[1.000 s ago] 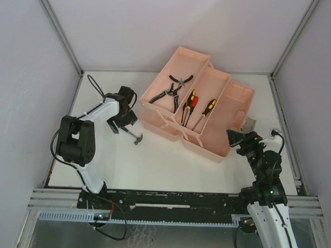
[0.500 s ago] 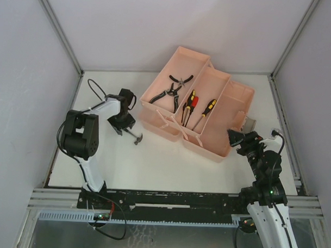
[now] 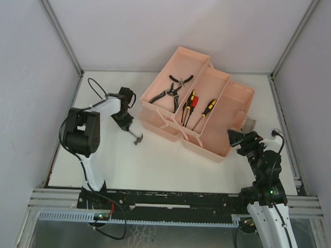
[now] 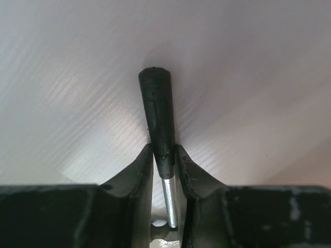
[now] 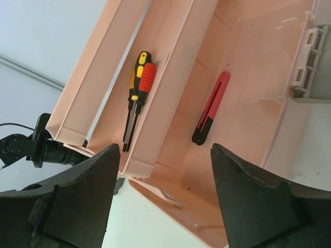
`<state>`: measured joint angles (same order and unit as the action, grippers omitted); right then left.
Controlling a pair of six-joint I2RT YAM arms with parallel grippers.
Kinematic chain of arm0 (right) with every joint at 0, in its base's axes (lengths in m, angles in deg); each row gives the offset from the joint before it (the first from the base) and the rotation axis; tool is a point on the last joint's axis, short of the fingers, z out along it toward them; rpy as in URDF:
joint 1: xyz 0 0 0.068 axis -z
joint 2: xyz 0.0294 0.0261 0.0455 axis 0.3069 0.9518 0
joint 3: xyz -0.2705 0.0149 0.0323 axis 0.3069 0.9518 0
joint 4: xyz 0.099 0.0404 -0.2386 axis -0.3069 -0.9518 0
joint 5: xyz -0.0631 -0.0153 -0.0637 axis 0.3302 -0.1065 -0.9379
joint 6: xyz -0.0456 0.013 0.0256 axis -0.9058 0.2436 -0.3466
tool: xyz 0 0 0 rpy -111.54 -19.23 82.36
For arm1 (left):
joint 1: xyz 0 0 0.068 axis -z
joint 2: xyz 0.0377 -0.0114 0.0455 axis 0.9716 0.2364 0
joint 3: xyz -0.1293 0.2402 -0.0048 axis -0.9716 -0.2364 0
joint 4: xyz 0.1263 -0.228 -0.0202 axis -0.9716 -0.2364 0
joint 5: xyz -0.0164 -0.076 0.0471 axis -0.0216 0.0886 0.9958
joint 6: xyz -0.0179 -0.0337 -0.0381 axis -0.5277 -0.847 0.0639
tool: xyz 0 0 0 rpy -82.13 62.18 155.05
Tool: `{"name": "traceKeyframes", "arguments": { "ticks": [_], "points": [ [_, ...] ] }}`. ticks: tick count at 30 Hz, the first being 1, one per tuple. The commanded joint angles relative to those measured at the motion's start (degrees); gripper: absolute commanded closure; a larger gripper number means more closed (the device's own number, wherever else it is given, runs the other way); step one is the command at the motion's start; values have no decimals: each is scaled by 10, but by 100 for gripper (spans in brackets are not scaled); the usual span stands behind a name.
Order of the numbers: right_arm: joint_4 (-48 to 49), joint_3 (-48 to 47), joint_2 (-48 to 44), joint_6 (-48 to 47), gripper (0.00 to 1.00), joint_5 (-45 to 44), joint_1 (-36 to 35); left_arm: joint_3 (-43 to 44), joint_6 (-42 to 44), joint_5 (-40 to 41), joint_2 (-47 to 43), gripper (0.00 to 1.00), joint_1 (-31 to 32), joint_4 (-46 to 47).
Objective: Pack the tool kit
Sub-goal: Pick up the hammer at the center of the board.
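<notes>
While our left tool (image 4: 164, 152) pinches the handle of the hammer (image 4: 156, 103), which lies on the tabletop (image 3: 169, 167) left of the toolbox (image 3: 208, 146), our right tool (image 5: 164, 155) hangs spread. We judge pickup underway; next, lift it into a compartment.

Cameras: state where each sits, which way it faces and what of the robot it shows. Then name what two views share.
Top external: above and behind the bases, looking down on the table; both arms, toolbox, hammer.
Left wrist: on the left arm, facing down at the table; left pincer closed against the hammer's handle.
Right wrist: on the right arm, facing into the toolbox; right pincer framing screwdrivers.
Shared: top and right wrist both show the screwdrivers.
</notes>
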<state>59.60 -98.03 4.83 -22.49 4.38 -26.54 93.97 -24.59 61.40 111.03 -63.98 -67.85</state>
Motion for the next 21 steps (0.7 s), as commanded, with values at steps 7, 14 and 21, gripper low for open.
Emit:
{"name": "traceKeyframes", "arguments": {
  "ticks": [7, 14, 21],
  "points": [
    [2, -27, 3, 0, 29, 4, 1, -146, 7, -28, -77, 92, 7, 78],
    [49, -27, 5, -28, 29, 94, 1, -274, 17, -22, -163, 100, 82, 150],
    [91, -27, 22, -40, 29, 177, 1, -374, -1, -27, -215, 100, 118, 216]
  ]
}}
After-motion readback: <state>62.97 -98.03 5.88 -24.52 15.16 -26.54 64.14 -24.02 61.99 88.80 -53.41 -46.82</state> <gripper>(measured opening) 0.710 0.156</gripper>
